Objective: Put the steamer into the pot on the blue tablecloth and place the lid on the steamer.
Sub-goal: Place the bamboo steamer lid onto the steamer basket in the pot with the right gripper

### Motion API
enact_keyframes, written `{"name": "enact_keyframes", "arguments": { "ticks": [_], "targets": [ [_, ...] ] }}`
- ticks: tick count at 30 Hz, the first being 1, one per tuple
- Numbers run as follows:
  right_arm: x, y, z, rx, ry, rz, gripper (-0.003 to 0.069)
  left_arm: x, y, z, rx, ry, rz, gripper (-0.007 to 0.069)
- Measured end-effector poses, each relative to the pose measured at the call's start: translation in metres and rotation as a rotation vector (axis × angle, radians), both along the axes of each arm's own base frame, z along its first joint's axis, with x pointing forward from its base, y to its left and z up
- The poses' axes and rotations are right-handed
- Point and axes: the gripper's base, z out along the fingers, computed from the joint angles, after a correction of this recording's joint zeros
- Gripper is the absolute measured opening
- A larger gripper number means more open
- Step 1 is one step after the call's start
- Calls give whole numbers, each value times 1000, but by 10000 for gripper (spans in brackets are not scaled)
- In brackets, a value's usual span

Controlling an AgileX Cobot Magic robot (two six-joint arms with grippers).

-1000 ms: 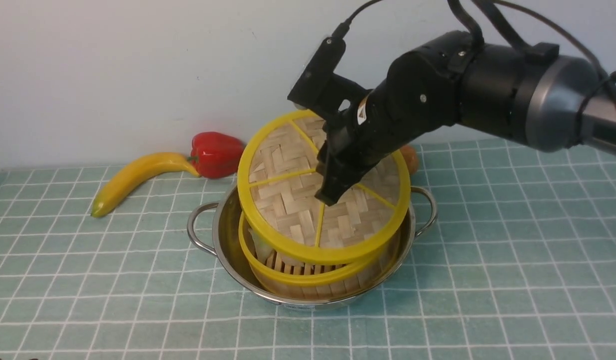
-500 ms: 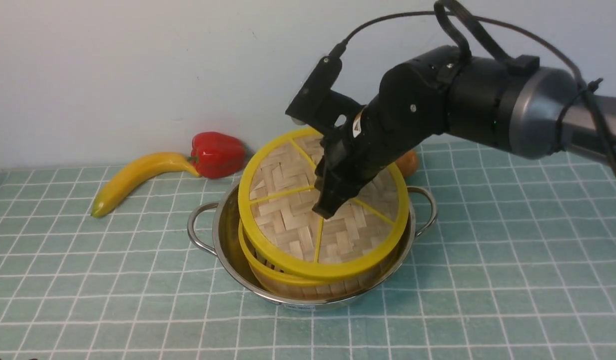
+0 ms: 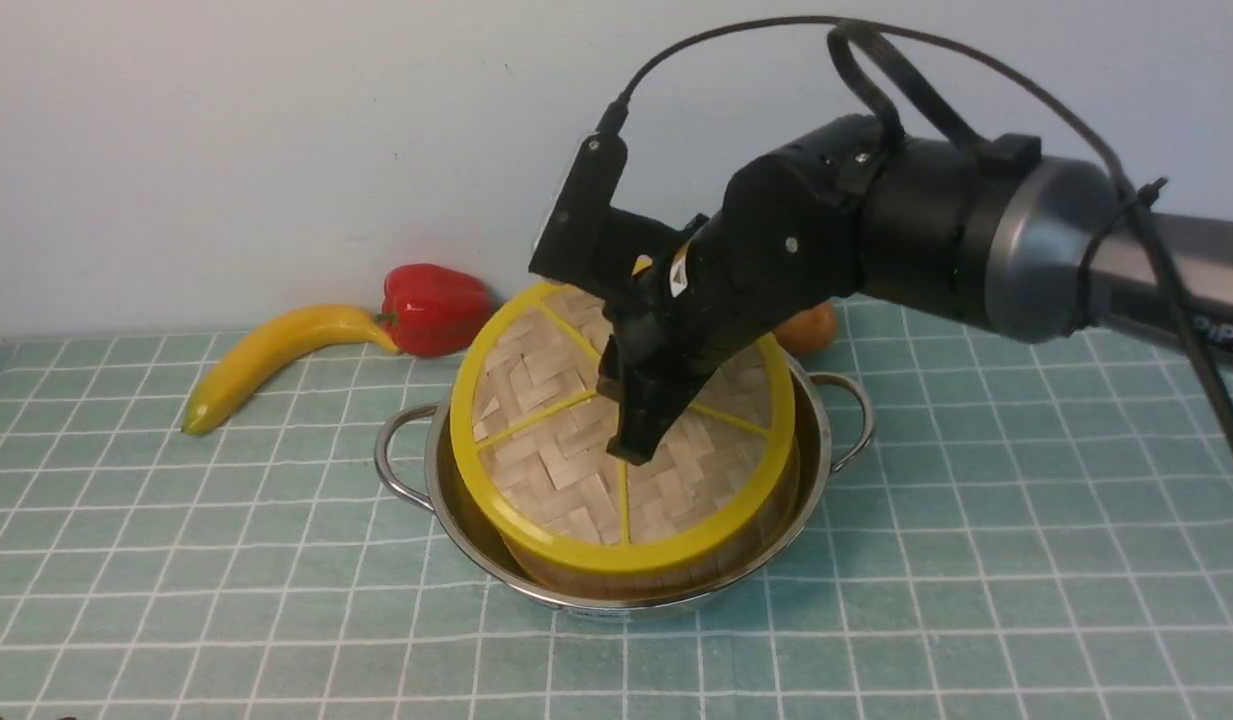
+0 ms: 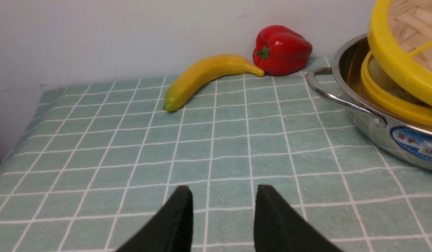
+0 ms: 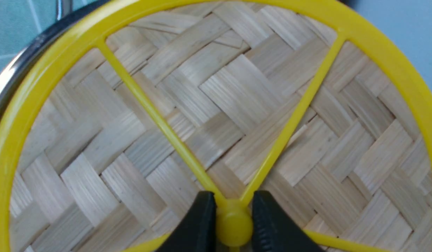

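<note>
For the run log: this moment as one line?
phase: lidding | right gripper: jaws shut on lid hub | lid: tilted, not seated on steamer | steamer: in pot | left gripper: jaws open, empty

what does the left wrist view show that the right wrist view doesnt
Only the left wrist view: the banana, the red pepper, the open left end effector over the tablecloth, the handle and label of the pot, and the steamer with a gap under the lid on that side.
Only the right wrist view: the right end effector shut on the lid's yellow hub.
Both: the lid's woven face and yellow rim, the pot's steel rim, some tablecloth.
</note>
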Motion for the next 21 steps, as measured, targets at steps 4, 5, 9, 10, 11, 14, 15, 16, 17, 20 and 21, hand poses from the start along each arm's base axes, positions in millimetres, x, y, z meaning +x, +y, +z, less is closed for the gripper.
{"name": "enact_keyframes", "arguments": {
  "ticks": [4, 5, 9, 10, 11, 14, 15, 16, 17, 20, 21],
  "targets": [
    [2, 4, -10, -25, -9, 13, 147, 0, 0, 0, 0, 0, 0, 243],
    [3, 4, -12, -35, -15, 16, 146, 0, 0, 0, 0, 0, 0, 243],
    [3, 3, -12, -46, -26, 17, 146, 0, 0, 0, 0, 0, 0, 243],
    [3, 3, -10, -42, -27, 14, 146, 0, 0, 0, 0, 0, 0, 243],
    [3, 3, -8, -39, -33, 11, 146, 0, 0, 0, 0, 0, 0, 243],
    [2, 2, -3, -25, -40, 2, 146, 0, 0, 0, 0, 0, 0, 243],
    [1, 1, 0, -19, -39, -5, 146, 0, 0, 0, 0, 0, 0, 243],
    [1, 1, 1, -17, -39, -7, 146, 0, 0, 0, 0, 0, 0, 243],
    [0, 0, 5, -6, -35, -21, 146, 0, 0, 0, 0, 0, 0, 243],
    [-2, -3, 9, 17, -5, -69, 146, 0, 0, 0, 0, 0, 0, 243],
    [-3, -3, 10, 17, -2, -71, 146, 0, 0, 0, 0, 0, 0, 243]
  ]
}}
